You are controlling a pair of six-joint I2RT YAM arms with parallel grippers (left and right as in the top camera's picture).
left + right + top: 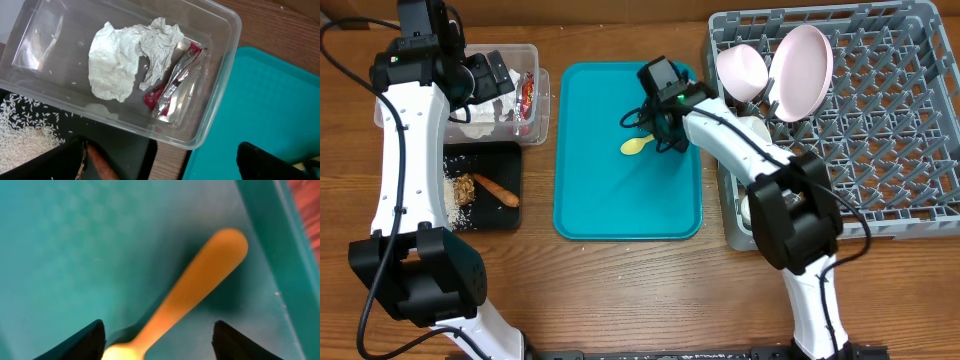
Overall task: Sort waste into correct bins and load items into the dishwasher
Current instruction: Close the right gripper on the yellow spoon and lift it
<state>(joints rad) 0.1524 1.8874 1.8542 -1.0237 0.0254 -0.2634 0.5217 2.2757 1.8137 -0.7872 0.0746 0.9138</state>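
Dish rack (890, 160): grey, pegged, at the table's right side.
Teal tray (620, 205): centre of the table, between the rack and the bins.
Clear tub (542, 62): far left, holding paper and a wrapper.
Black tray (512, 218): just in front of the tub, touching or nearly touching it.
Plate (805, 62): pale pink, standing on edge among the pegs at the rack's far left.
Bowl (740, 68): pale pink, tilted on its side just left of the plate.
Left gripper (157, 152): spread wide, holding nothing, hanging over the tub's near edge.
Right gripper (159, 327): spread, low over the teal tray, one finger on each side of the spoon without pinching it.
Crumpled paper (125, 60): white, in the tub's middle.
Yellow spoon (192, 292): flat on the teal tray near its middle.
Red wrapper (172, 85): beside the paper, against the tub's wall.
Carrot stick (500, 190): in the black tray.
Brown lump (465, 187): left of the stick.
Rice (20, 130): scattered on the black tray.
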